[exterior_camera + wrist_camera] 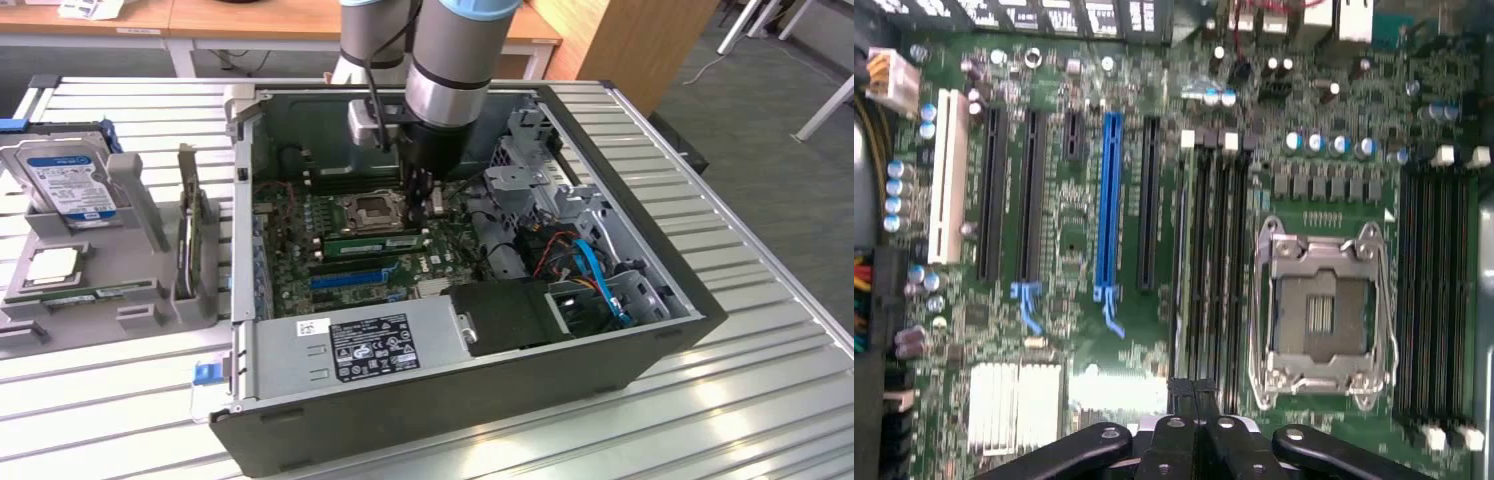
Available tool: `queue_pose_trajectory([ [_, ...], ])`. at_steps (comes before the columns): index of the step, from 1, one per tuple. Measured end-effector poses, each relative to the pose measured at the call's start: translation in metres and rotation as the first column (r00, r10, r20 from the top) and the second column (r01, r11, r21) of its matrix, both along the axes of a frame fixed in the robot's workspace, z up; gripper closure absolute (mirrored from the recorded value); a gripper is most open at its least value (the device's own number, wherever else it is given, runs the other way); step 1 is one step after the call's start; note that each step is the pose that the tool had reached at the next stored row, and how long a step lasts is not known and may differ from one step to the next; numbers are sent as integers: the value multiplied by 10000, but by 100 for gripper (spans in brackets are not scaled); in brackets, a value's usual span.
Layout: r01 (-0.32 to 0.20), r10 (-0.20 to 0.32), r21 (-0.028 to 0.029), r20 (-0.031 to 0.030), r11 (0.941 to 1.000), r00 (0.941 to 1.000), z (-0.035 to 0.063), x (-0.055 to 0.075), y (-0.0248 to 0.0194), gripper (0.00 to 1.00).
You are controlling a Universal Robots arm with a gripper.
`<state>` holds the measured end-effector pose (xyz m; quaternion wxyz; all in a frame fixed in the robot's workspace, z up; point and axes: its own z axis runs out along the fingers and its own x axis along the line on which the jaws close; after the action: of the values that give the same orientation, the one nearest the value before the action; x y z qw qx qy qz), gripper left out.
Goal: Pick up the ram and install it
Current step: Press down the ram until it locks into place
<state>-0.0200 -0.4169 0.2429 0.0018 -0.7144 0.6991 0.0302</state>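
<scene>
**A:** Ram (378,243), where is it?

**B:** Standing in a memory slot (1199,260) beside the processor socket (370,210).

**A:** And the gripper (427,208)?

**B:** Clenched and empty, with its tips over the ram's end (I can't tell whether they touch).

**A:** Which step?

**B:** Seating, I'd judge. That calls for a straight, even push until the latches (1189,138) catch.

An open computer case (534,400) lies on the bench (747,420); a hard drive (67,185) stands in a grey holder (134,300) beside it.
</scene>
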Motion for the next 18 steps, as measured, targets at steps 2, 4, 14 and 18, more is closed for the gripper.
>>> queue_pose_trajectory([
  [2,-1,1,-2,3,10000,10000,1,-54,-1,90],
  [4,0,0,-1,6,10000,10000,1,-104,0,90],
  [14,-1,1,-2,16,10000,10000,1,-330,-1,90],
  [18,0,0,-1,22,10000,10000,0,-427,0,90],
])
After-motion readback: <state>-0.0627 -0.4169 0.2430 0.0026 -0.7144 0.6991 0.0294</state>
